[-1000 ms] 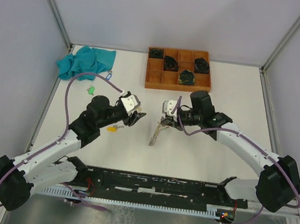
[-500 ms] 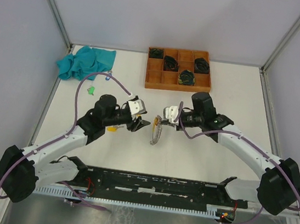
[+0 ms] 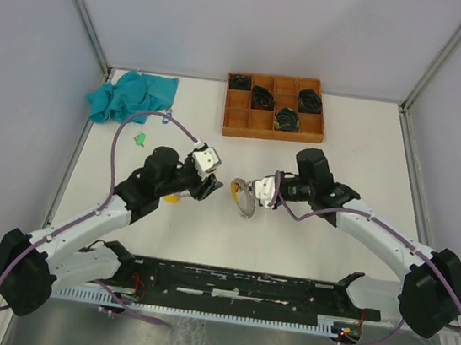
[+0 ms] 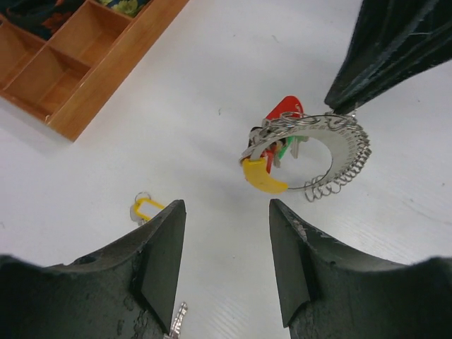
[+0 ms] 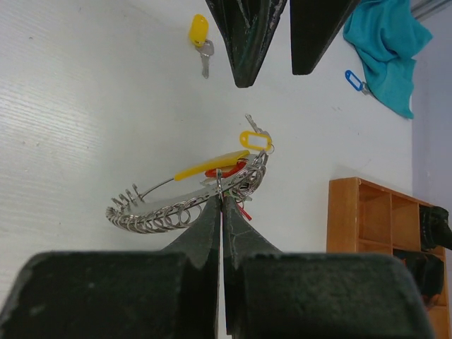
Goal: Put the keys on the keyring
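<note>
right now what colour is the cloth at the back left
The cloth is teal, clearest in the top external view.

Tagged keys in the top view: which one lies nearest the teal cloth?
The blue-tagged key, right at the edge of the teal cloth. The green-tagged key lies farther out, and the yellow-tagged key sits beside the left arm.

Tally on the worktop (image 3: 343,153)
One keyring (image 5: 162,214), two yellow-tagged keys (image 5: 200,35), one blue-tagged key (image 5: 353,78), one green-tagged key (image 3: 140,138), one tray (image 3: 236,127), four black bundles (image 3: 286,119), one cloth (image 3: 130,95).
</note>
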Controlling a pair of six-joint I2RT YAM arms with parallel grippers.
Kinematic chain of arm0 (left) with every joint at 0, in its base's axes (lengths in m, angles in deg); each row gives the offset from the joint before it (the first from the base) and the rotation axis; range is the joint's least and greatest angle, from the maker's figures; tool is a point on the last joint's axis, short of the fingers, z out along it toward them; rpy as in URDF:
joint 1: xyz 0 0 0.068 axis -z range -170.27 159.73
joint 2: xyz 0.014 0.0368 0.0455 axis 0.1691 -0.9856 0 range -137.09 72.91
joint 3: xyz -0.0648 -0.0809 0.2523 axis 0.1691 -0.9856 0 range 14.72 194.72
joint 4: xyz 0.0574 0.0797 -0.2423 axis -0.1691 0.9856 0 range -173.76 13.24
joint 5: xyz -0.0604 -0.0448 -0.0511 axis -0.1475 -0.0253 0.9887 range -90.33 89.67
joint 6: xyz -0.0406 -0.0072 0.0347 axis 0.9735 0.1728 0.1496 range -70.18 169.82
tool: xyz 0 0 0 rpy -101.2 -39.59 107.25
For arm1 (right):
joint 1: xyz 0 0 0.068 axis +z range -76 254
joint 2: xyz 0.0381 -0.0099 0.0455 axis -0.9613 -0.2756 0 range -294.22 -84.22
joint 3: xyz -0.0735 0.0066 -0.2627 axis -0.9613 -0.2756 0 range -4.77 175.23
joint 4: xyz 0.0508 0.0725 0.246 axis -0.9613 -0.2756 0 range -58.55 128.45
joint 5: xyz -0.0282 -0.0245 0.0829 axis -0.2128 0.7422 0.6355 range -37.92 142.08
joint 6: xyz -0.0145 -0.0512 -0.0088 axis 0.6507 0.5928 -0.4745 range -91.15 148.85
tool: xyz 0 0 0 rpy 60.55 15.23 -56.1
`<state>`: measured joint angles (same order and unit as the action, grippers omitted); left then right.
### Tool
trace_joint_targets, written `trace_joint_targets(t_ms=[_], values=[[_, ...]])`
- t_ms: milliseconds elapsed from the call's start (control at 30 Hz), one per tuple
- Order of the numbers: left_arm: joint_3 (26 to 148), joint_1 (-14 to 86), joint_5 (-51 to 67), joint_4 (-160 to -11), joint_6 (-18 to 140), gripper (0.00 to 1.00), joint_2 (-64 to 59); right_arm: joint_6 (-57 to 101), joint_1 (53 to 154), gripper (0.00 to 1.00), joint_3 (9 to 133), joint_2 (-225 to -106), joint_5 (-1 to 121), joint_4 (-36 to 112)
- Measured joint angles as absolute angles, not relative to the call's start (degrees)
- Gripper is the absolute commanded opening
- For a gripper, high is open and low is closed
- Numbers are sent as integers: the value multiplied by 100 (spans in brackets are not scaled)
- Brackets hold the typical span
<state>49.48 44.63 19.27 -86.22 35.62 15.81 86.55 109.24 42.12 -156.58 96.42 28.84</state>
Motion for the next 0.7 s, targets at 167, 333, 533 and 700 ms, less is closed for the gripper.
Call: trace_joint_targets(t_ms=[167,333,533,700], values=[[5163,4463,1072,-8336,3986,58,1360,8775,10968,1,4057,-15547,9437,3000],[5705,4412,298,-7665,4537,58,687,8792,11001,1,3965,-15398,9354,2985],[6015,4135,-102,-6830,5311,56,71,8744,11014,1,3965,-15359,9299,2981],[6065,3875,-274,-6296,5754,55,-301,8440,11027,1,3965,-15359,9205,2978]])
